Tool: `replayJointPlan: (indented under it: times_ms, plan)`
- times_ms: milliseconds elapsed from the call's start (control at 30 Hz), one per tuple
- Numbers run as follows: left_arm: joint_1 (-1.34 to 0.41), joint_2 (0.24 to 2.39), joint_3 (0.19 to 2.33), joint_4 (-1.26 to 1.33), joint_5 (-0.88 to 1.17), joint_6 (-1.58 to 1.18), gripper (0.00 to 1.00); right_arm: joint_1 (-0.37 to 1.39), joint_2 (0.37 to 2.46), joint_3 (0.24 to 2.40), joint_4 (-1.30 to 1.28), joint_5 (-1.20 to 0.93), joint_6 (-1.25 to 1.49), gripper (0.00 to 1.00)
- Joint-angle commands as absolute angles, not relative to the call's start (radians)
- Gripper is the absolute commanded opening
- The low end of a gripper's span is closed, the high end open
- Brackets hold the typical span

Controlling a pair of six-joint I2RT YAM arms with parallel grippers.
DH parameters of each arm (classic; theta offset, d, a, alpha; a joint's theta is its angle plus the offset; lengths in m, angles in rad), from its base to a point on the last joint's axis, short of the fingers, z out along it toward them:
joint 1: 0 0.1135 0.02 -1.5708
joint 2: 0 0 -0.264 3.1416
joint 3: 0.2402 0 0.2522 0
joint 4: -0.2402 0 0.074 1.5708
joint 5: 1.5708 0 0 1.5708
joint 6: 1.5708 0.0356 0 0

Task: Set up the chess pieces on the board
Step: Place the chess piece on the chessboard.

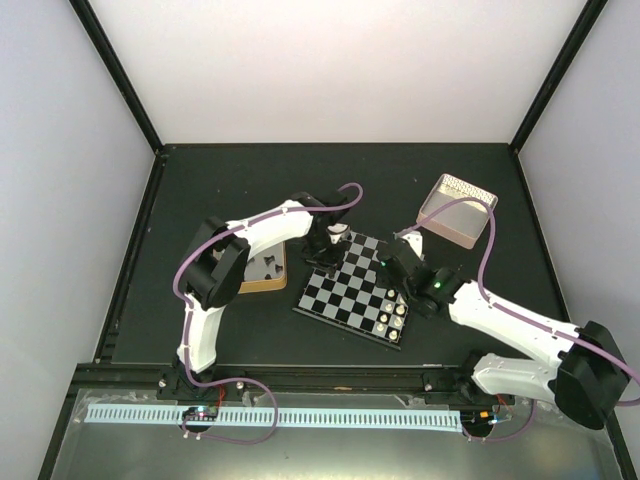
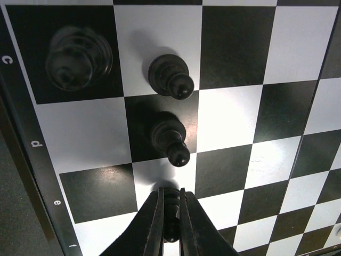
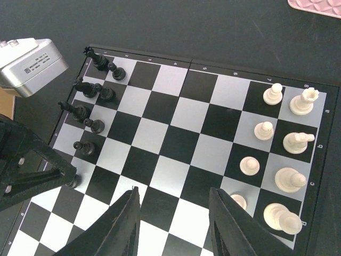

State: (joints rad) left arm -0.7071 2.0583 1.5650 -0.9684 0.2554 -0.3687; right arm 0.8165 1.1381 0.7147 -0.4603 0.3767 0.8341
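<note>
The board (image 1: pixel 345 290) was seen lying mid-table, turned at an angle. A black pawn (image 2: pixel 171 218) was pinched between the fingers of the left gripper (image 2: pixel 170 195) over the board's far left edge, just beside two standing pawns (image 2: pixel 169 136). More chess pieces (image 3: pixel 88 88) were ranged along that edge, and white pieces (image 3: pixel 282 144) along the near right one. The right gripper (image 3: pixel 173 194) was held spread and empty above the board's right side.
</note>
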Motion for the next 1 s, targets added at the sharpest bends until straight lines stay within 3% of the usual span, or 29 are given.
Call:
replayJointPlan:
  times_ms: [0,167,300,533,767,967]
  plan:
    - [-0.706,2.08,1.614,-0.988,0.247,-0.365,0.08,0.811,1.116,0.706,-0.465,0.411,0.85,0.37]
    - [-0.708,2.092,1.629,-0.998,0.24,-0.363,0.08,0.811,1.113,0.704,-0.468,0.411,0.85,0.37]
    - [-0.707,2.094,1.631,-1.003,0.232,-0.36,0.19,0.812,1.108,0.7,-0.468,0.414,0.85,0.37]
    - [-0.707,2.054,1.619,-1.013,0.236,-0.362,0.27,0.811,1.101,0.699,-0.466,0.41,0.847,0.38]
    - [-0.706,1.867,1.544,-0.992,0.237,-0.357,0.37,0.811,1.089,0.701,-0.465,0.399,0.842,0.38]
    - [-0.648,1.639,1.364,-0.929,0.073,-0.406,0.43,0.811,1.104,0.707,-0.452,0.369,0.835,0.38]
